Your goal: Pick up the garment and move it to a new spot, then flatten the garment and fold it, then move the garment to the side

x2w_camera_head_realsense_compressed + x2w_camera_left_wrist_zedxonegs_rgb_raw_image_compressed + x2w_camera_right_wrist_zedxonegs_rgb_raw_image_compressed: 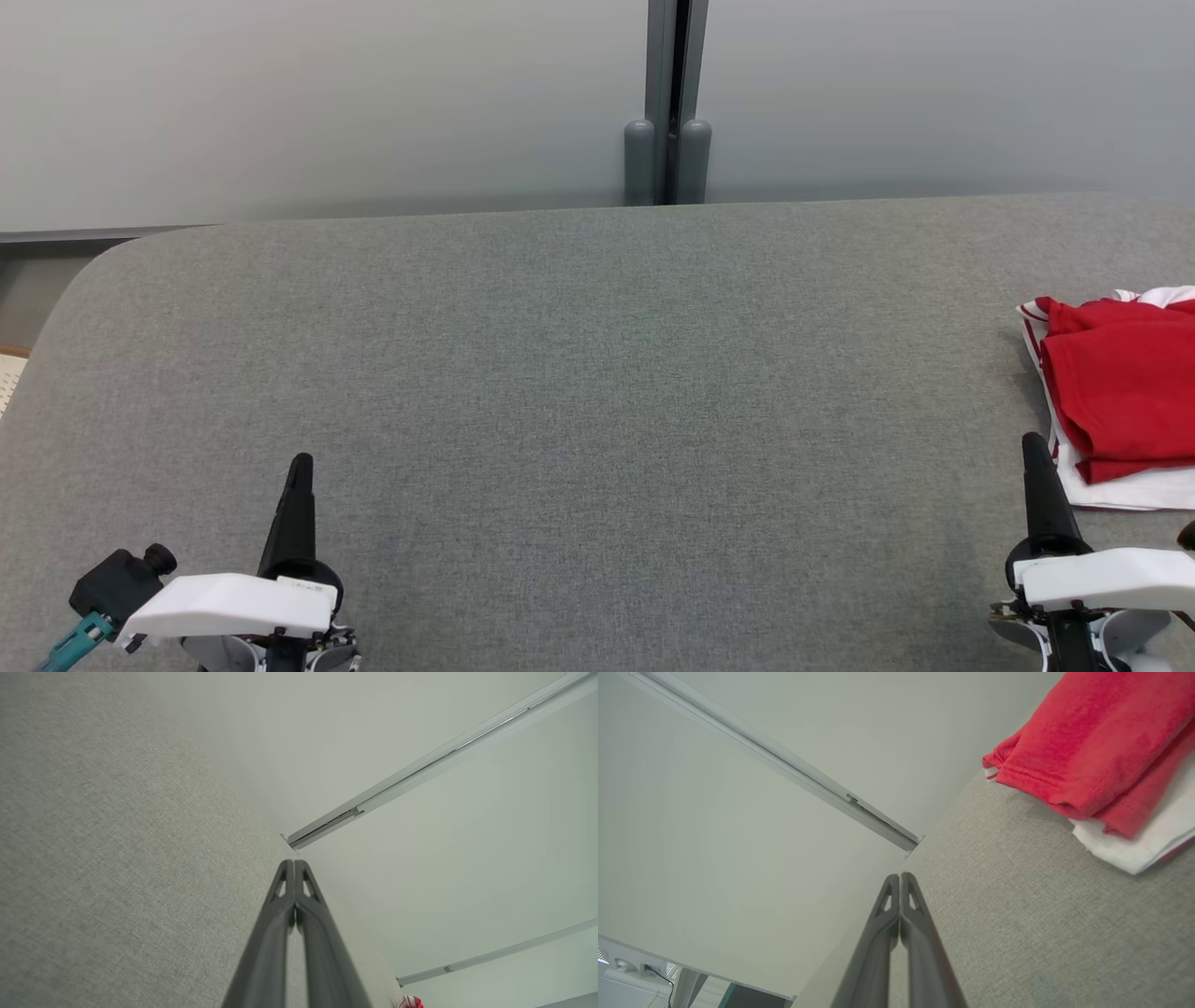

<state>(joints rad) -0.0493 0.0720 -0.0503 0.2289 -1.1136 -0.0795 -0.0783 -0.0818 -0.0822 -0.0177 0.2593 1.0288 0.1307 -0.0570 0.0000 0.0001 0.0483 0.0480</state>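
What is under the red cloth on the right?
White fabric pokes out beneath the red cloth, lying on the grey surface. Whether they are one garment is hidden by the folds.

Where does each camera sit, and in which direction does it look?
Head view: on the head, facing down at the grey surface; left gripper and right gripper at the bottom.
Left wrist view: on that wrist, along its shut gripper toward the wall.
Right wrist view: on that wrist, along its shut gripper, past the garment.
All share the garment.
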